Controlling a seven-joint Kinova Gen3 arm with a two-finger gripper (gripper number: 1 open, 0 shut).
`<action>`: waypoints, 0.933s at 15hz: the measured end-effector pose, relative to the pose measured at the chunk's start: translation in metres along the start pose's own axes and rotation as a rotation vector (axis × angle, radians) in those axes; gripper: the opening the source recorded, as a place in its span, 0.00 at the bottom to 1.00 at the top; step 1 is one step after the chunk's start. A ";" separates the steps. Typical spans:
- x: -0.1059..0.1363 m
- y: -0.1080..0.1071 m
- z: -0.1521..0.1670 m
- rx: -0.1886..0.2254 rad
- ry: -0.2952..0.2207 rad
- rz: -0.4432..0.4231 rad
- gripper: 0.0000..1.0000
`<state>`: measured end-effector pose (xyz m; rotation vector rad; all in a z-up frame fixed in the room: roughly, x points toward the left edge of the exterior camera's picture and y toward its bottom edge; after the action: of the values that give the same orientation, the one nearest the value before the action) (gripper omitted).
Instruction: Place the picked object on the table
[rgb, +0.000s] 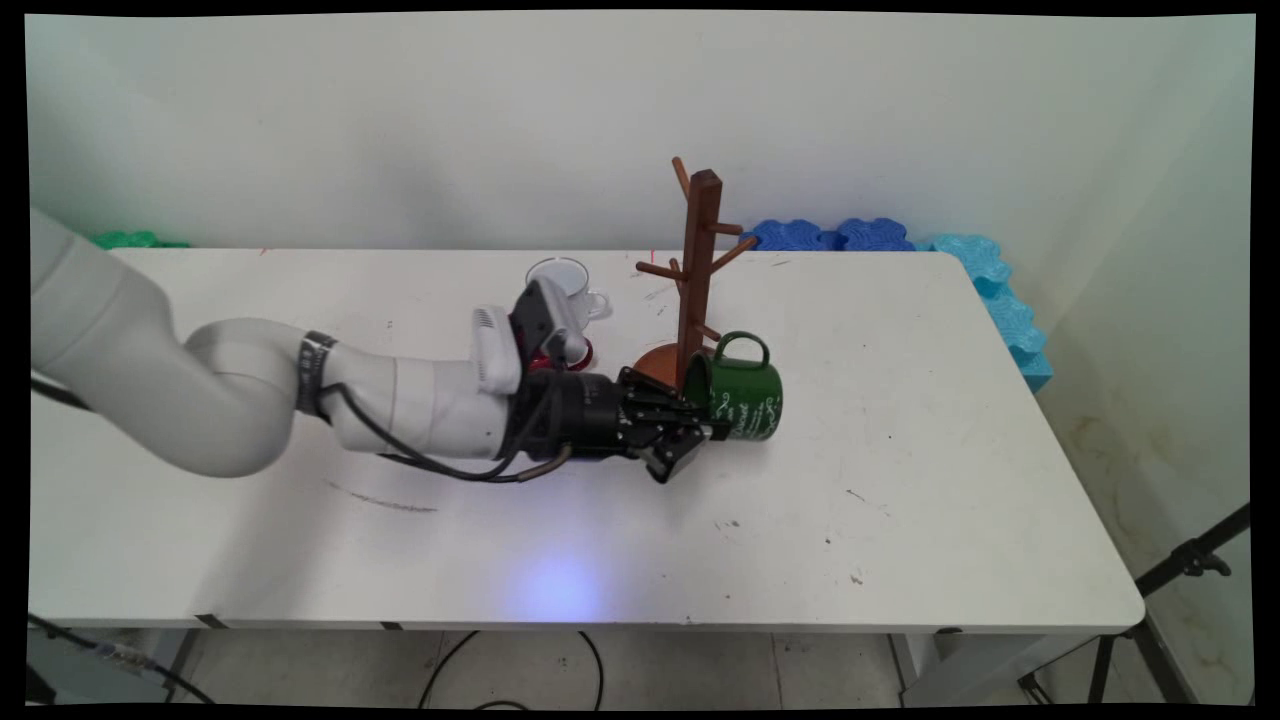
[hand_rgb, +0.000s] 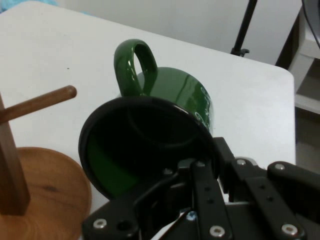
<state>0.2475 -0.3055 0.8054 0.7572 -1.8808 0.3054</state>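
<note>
A dark green enamel mug (rgb: 745, 398) with white lettering is turned on its side low over the table, handle up and mouth toward my gripper (rgb: 703, 425). The gripper is shut on the mug's rim, one finger inside the mouth and the other outside. In the hand view the green mug (hand_rgb: 175, 95) fills the middle, with the gripper (hand_rgb: 202, 157) clamped on the lower right of its black rim. A brown wooden mug tree (rgb: 698, 270) stands just behind and left of the mug, and its round base (hand_rgb: 47, 195) and one peg (hand_rgb: 42, 101) show at the left.
A white enamel mug (rgb: 567, 283) stands behind the arm's wrist, and a red object (rgb: 548, 355) is partly hidden by the wrist. Blue foam pieces (rgb: 830, 235) and cyan ones (rgb: 1005, 305) line the back right edge. A black tripod (rgb: 1190, 562) stands off the table's right end.
</note>
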 end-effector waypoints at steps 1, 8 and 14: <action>0.000 0.002 -0.005 -0.003 -0.002 0.001 0.00; 0.003 0.003 -0.034 -0.003 -0.028 0.027 0.00; 0.007 -0.006 -0.068 0.033 -0.096 0.077 0.00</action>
<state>0.2998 -0.2765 0.8398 0.7340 -2.0027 0.3552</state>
